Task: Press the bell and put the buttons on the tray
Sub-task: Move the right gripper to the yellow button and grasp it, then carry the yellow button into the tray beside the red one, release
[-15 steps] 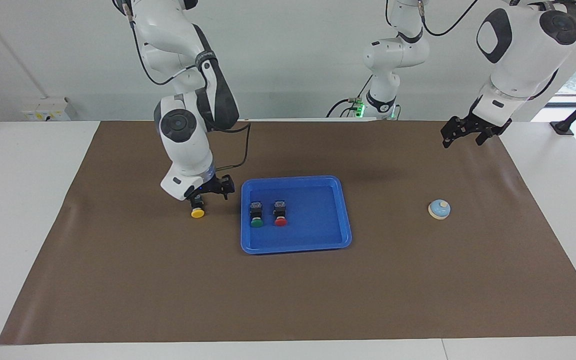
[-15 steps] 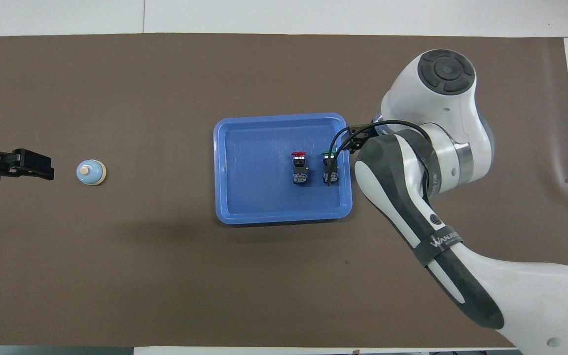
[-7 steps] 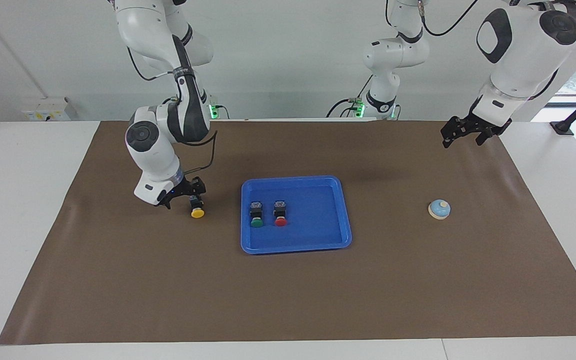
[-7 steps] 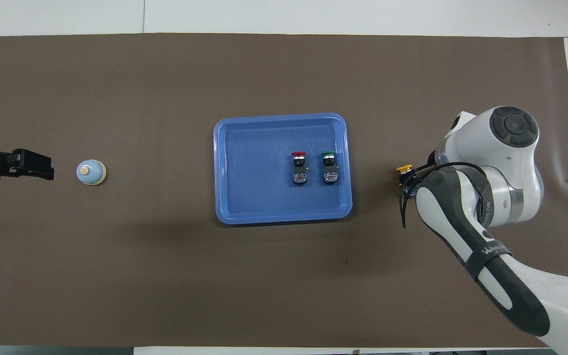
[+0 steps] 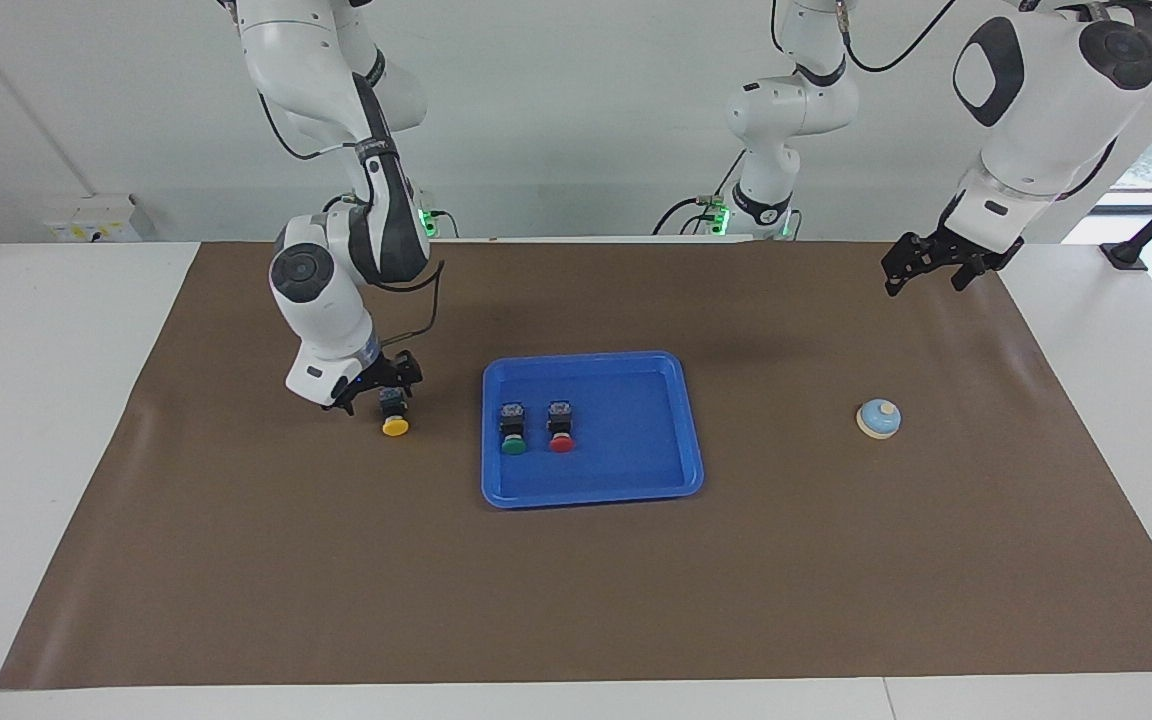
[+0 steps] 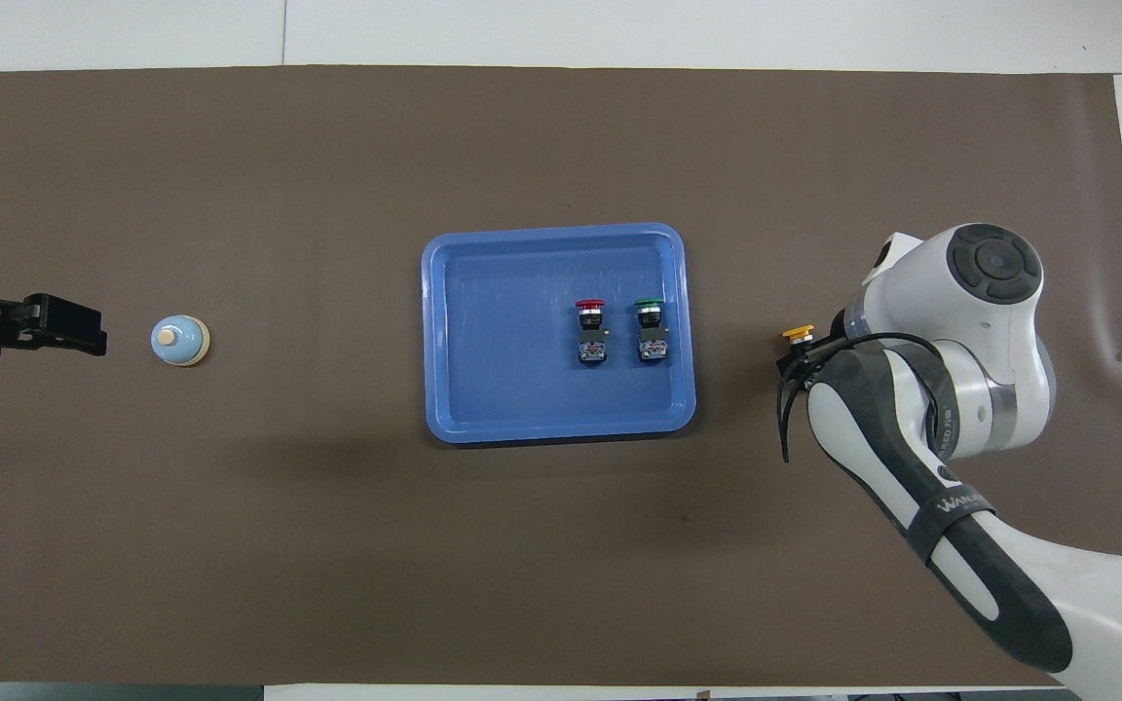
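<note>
Buttons: I count three, green (image 5: 512,437) and red (image 5: 561,434) in one tray (image 5: 636,480), yellow (image 5: 394,418) on mat beside it. One bell (image 5: 878,418). Right gripper (image 5: 381,386) over yellow, fingers spread; left gripper (image 5: 921,268) waits, released.

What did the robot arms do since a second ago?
The right gripper swung from beside the tray toward its own end of the table, then eased back to the yellow button, fingers open. Left gripper, bell, red button and green button stayed put.
</note>
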### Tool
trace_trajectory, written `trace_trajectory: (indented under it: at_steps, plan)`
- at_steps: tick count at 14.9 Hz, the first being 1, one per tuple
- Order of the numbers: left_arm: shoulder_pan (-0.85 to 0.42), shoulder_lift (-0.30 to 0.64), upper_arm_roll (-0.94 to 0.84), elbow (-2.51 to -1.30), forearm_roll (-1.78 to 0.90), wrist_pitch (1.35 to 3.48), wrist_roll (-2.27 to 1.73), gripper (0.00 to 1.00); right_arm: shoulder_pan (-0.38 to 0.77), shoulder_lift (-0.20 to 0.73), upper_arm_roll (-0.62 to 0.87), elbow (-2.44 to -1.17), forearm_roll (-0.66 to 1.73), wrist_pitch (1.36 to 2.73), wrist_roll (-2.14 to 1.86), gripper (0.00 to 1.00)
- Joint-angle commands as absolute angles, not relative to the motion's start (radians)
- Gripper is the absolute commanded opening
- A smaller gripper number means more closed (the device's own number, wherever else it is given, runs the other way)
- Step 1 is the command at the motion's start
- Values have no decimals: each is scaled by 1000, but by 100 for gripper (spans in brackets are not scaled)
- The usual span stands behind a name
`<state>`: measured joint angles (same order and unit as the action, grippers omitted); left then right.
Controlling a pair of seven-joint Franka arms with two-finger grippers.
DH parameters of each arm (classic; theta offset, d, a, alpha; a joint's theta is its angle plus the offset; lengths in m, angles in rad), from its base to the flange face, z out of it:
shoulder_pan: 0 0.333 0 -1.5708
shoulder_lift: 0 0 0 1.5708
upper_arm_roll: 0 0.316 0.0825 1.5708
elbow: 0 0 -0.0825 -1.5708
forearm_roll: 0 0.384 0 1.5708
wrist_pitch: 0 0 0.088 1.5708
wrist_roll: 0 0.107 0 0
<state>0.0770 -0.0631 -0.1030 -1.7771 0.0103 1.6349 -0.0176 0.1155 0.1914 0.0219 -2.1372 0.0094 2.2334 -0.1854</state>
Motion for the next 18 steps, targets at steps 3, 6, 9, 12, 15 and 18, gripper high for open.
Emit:
trace_trajectory:
  at_steps: [3,6,9,12,15,18]
  plan:
    - [72,-74,-97,-1781,9,1643,-20,100,135,170,26,-2198,23,2292,-192,99]
    - [72,-75,-97,-1781,9,1643,-20,100,156,170,26,-2200,23,2293,-166,67]
    - [72,-74,-98,-1781,9,1643,-20,100,156,176,26,-2203,23,2304,-140,14]
    - [72,-74,-97,-1781,9,1643,-20,100,153,181,25,-2175,23,2303,-138,0]
    - [72,-74,-97,-1781,9,1643,-20,100,156,192,29,-2055,25,2203,-92,0]
    - [72,-74,-97,-1781,9,1643,-20,100,224,247,58,-1843,72,2057,84,0]
